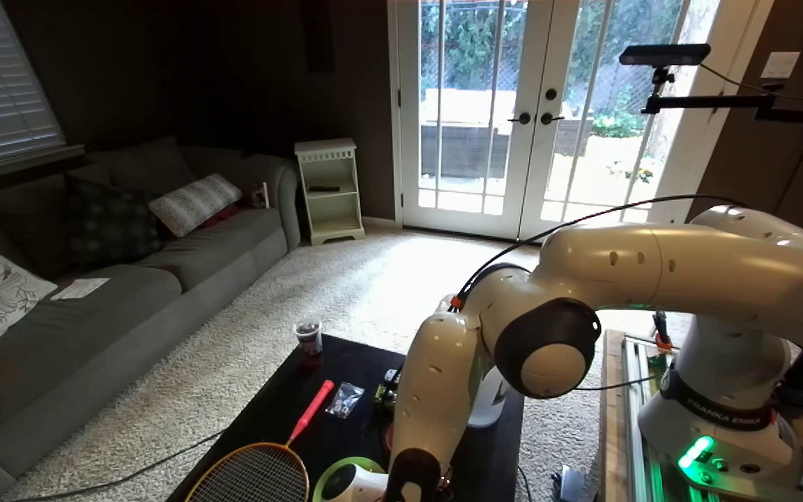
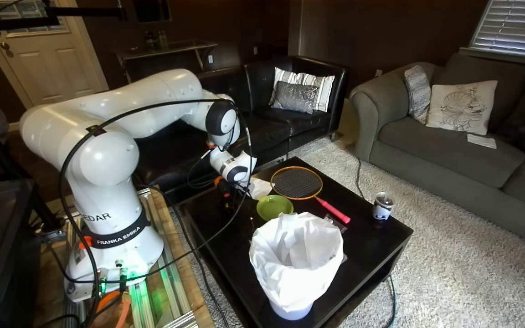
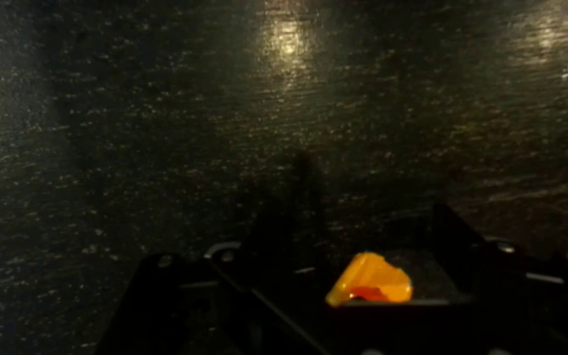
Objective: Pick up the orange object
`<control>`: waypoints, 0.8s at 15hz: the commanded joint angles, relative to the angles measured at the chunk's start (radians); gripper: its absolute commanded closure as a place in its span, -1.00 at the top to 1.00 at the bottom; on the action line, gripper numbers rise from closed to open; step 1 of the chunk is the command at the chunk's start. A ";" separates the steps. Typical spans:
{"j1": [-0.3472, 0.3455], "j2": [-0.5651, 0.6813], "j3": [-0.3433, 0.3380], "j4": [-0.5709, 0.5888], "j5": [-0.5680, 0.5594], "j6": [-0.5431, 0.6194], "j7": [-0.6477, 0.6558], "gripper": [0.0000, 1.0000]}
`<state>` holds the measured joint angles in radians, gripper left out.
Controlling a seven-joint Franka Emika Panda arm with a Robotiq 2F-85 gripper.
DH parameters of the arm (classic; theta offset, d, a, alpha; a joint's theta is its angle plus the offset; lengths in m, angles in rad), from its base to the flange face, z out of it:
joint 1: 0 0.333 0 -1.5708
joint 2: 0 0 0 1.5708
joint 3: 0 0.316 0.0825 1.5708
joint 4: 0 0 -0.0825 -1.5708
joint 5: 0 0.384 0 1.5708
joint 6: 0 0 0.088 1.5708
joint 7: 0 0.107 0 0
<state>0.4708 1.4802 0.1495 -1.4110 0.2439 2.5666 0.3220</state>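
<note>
Gripper [image 3: 353, 227]: unclenched, its fingers [image 3: 454, 241] standing apart around 6 o'clock in the wrist view
Orange object [image 3: 375, 277]: between the fingers, at 5 o'clock from the middle of the wrist view, with a dark gap on its 3 o'clock side; yellow-orange with a red patch, partly hidden by the gripper; whether it touches a finger I cannot tell
Surface [image 2: 374, 248]: dark and low; the Franka arm [image 2: 153, 114] reaches over its 10 o'clock side in an exterior view
Green plate [image 2: 275, 207]: at 4 o'clock from the gripper in an exterior view
White sheet [image 2: 260, 187]: at 11 o'clock from the green plate, near it
Badminton racket [image 2: 297, 183]: strung head at 1 o'clock from the green plate, pinkish-red handle pointing to 4 o'clock
Plastic cup [image 2: 383, 207]: upright, dark contents, between 2 and 3 o'clock from the handle's end
Wastebasket [image 2: 291, 311]: white, upright, lined with a white bag [image 2: 296, 255], at 5 o'clock from the green plate
Clear packet [image 1: 346, 400]: on the 3 o'clock side of the racket's handle in an exterior view
Gray sofa [image 2: 449, 141]: at 2 o'clock from the surface
</note>
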 commanded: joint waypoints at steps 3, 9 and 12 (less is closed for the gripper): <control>0.054 0.003 -0.063 -0.011 -0.022 0.103 0.143 1.00; 0.080 -0.005 -0.088 -0.018 -0.025 0.099 0.202 -0.06; 0.083 -0.004 -0.093 -0.021 -0.027 0.094 0.211 -0.47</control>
<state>0.5349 1.4738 0.0750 -1.4123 0.2407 2.6364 0.4916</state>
